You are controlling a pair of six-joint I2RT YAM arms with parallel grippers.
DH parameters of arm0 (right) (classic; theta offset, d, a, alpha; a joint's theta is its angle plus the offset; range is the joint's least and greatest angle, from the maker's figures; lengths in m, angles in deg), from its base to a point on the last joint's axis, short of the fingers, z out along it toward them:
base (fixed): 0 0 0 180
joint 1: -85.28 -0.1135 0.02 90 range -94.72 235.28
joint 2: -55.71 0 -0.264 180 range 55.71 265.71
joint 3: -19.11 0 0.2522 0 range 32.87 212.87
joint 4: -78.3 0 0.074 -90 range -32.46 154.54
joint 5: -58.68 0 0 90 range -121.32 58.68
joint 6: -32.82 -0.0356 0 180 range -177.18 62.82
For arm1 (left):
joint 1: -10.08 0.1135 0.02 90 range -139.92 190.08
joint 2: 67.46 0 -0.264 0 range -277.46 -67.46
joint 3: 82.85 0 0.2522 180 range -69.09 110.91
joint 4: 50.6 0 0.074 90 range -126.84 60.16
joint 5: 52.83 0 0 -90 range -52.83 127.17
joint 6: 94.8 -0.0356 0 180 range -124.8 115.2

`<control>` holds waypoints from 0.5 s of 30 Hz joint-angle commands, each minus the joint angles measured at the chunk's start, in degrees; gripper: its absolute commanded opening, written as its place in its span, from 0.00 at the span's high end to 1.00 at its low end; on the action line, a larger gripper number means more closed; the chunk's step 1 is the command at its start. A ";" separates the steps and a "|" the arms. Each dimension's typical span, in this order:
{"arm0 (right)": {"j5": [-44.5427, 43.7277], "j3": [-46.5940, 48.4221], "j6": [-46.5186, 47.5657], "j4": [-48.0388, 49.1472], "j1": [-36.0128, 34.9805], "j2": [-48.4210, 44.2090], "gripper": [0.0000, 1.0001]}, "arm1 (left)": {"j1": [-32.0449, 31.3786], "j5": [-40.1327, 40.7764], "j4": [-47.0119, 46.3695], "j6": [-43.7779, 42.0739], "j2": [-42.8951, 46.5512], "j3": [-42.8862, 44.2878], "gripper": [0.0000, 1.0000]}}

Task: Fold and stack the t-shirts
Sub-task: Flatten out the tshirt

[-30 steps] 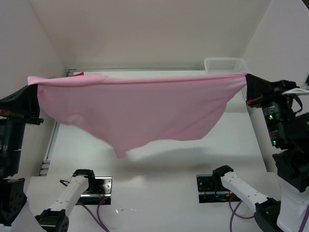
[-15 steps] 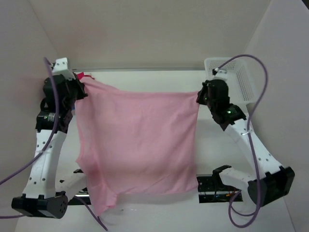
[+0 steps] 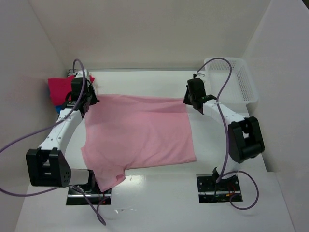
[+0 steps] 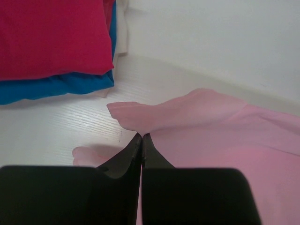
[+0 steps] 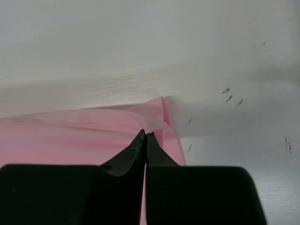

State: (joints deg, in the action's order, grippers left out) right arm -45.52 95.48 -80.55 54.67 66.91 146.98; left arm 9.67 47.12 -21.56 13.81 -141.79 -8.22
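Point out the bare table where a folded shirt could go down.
Bare table lies right of the pink t-shirt, up to the right arm, and in a strip between its far edge and the back wall. The far-left corner is crowded: folded t-shirts, left gripper.

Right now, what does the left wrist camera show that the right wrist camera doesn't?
Only the left wrist view: the magenta t-shirt folded on top of the blue t-shirt. Only the right wrist view: dark scuff marks on the table. Both: the light pink t-shirt, pinched by the left gripper in one, the right gripper in the other.
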 commanded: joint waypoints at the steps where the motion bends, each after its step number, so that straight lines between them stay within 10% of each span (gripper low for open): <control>1: -1.62 5.88 -0.79 6.35 0.43 5.10 1.00 | 0.68 1.48 -6.71 1.43 -4.82 4.10 1.00; 15: -4.25 20.53 2.64 4.68 7.28 14.19 1.00 | 1.82 0.34 -10.88 -0.41 -26.42 20.51 1.00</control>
State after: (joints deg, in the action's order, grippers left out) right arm -47.18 112.16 -79.32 56.40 71.47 160.20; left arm 11.08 47.41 -28.19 14.77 -166.22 7.40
